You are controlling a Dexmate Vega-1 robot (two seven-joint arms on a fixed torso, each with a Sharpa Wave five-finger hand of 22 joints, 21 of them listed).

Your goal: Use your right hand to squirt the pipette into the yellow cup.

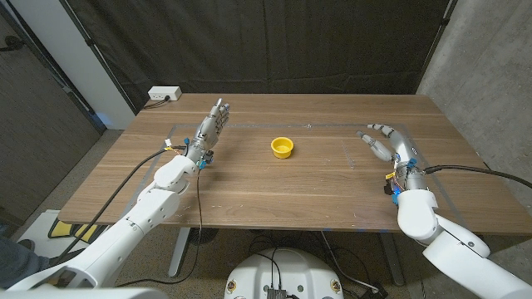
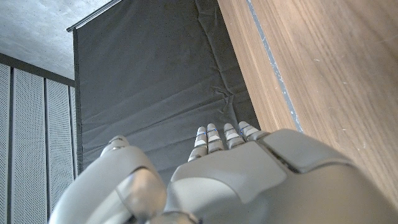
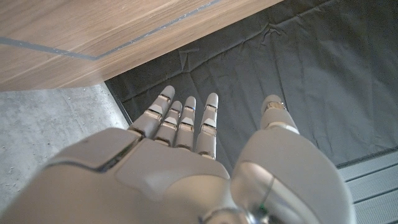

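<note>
Nearest the head camera, the two white forearms come in from the near corners and reach over the wooden table. The right hand stands over the right part of the table, holding nothing, its fingers spread and stretched toward the far side; from its own wrist view the same hand shows straight, slightly parted fingers against a dark curtain, with the thumb set off to one side. The left hand stands over the left part of the table, also holding nothing, its fingers straight and close together, pointing to the far side; its wrist view shows the palm of that hand beside the table's wooden surface. Between the two hands, a little nearer the left one and well apart from both, the yellow cup stands upright on the table. At the far left corner of the table lies a white power strip.
</note>
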